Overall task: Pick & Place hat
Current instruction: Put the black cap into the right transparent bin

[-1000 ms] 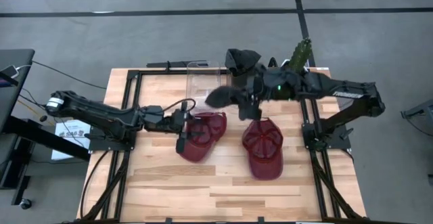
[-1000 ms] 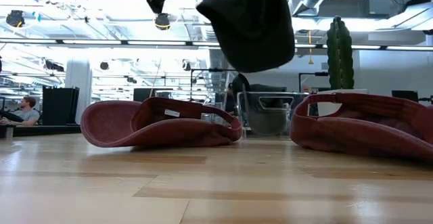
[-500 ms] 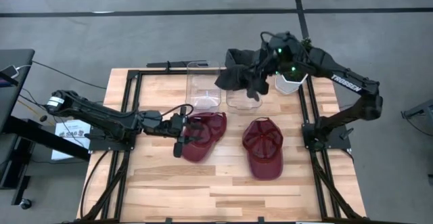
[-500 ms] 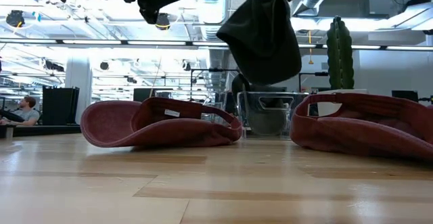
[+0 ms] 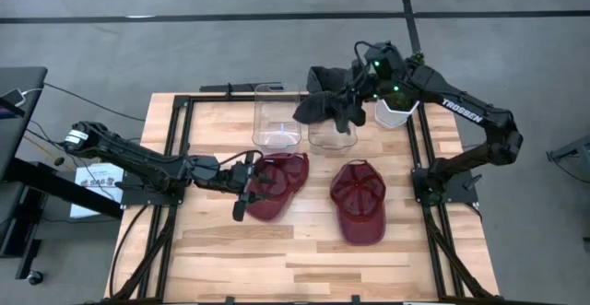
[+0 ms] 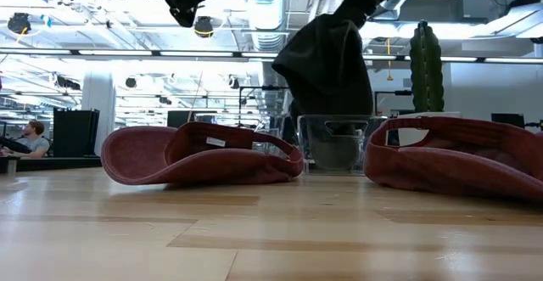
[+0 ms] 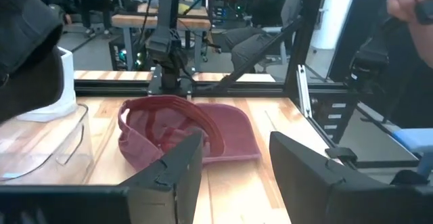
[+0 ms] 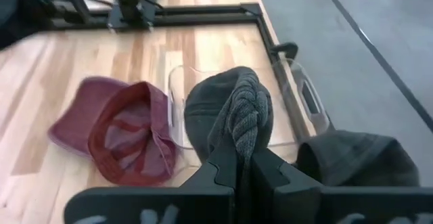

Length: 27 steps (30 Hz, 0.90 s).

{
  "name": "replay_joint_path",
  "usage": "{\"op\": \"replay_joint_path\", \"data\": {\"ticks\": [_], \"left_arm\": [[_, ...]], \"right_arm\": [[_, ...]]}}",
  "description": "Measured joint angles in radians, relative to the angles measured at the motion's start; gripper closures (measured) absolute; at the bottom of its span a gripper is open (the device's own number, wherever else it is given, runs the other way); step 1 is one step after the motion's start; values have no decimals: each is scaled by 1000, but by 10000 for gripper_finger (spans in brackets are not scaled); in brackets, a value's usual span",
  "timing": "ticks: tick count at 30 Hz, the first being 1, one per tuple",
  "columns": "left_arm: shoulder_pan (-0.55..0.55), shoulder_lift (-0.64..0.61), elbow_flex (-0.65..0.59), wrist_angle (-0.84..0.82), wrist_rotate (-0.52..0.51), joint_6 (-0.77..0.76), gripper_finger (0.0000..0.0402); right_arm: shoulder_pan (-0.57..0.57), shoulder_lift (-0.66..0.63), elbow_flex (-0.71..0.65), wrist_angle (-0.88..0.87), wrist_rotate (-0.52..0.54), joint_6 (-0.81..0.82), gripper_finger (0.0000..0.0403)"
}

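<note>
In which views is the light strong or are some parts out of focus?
Low view: bright ceiling lights behind, so the hanging dark hat is nearly a silhouette, and the near table is soft. Right wrist view: the right hand at the lens looks blurred. Left wrist view: the red cap is sharp, the left hand soft.

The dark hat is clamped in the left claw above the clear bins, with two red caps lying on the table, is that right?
Not quite. The dark hat is clamped in the right claw, as the high view shows; the left claw stands open by a red cap. The rest holds.
</note>
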Motion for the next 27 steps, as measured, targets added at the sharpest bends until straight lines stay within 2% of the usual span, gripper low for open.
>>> {"op": "replay_joint_path", "data": {"ticks": [3,11,16,22,27], "left_arm": [[-2,0,-1,11,-2,0,233],[-1,0,-1,37,-2,0,233],[-1,0,-1,38,-2,0,233],[-1,0,-1,45,-2,1,233],[-1,0,-1,45,-2,0,233]], "right_arm": [[-17,-1,-32,17,-40,0,403],[-45,16,-132,70,-47,-5,403],[-49,33,-143,141,-129,-16,403],[-59,53,-144,157,-144,-10,403],[-75,118,-144,147,-134,8,402]]}}
